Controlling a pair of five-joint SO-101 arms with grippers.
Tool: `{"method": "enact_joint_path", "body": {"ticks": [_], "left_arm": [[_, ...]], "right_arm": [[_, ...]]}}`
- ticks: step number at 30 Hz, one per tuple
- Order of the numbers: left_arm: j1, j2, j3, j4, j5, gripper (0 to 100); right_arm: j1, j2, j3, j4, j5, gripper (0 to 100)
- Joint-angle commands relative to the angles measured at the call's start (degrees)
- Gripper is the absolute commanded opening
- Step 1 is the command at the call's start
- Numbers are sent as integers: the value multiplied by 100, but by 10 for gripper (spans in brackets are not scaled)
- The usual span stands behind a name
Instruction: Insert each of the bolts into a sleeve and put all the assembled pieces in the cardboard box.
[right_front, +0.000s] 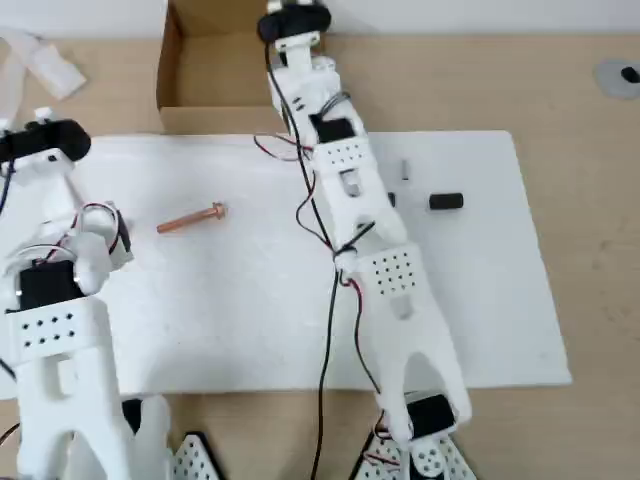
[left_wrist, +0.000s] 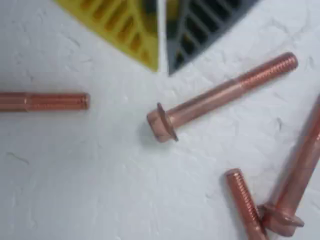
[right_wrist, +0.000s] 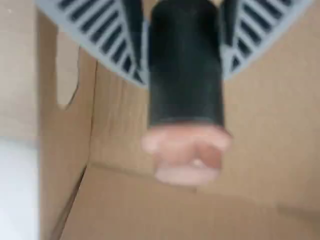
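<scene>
Left gripper (left_wrist: 162, 67), its fingers pressed nearly together and empty, is held above copper bolts (left_wrist: 220, 97) on the white mat (left_wrist: 100, 190). Farther off, a black sleeve (right_wrist: 185, 80) with its bolt (right_wrist: 186, 155) inside is pinched by the right gripper (right_wrist: 182, 40) over the cardboard box (right_wrist: 260, 150). Bolts are judged stiff, light and slippery, best taken mid-shank.

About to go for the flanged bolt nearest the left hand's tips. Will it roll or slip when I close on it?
The bolt is a round shank lying flat on the white mat, so a sideways nudge will probably roll it, curving around its wider flanged head. It looks like rigid metal, likely heavy for its size.
</scene>
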Motion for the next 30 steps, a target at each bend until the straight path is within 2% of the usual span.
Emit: {"method": "enact_joint_path", "body": {"ticks": [1, 8, 12, 15, 18, 23, 30], "left_arm": [[9, 4, -229, -9, -53, 2], [-35, 40, -202, -105, 88, 3], [-44, 57, -237, -53, 484, 80], [-290, 75, -545, -18, 853, 107], [-642, 444, -1187, 79, 923, 108], [-967, 2422, -2752, 677, 1073, 107], [-1020, 5587, -5855, 1758, 1081, 106]], "right_arm": [[92, 470, -1235, 369, 255, 86], [101, 1007, -1938, 941, 273, 181], [92, 1007, -2273, 1310, 273, 198], [101, 989, -2677, 1767, 255, 199], [101, 611, -2642, 2347, 246, 196], [40, -242, -2633, 3569, -9, 196], [-84, -1068, -2615, 4651, -123, 196]]}}
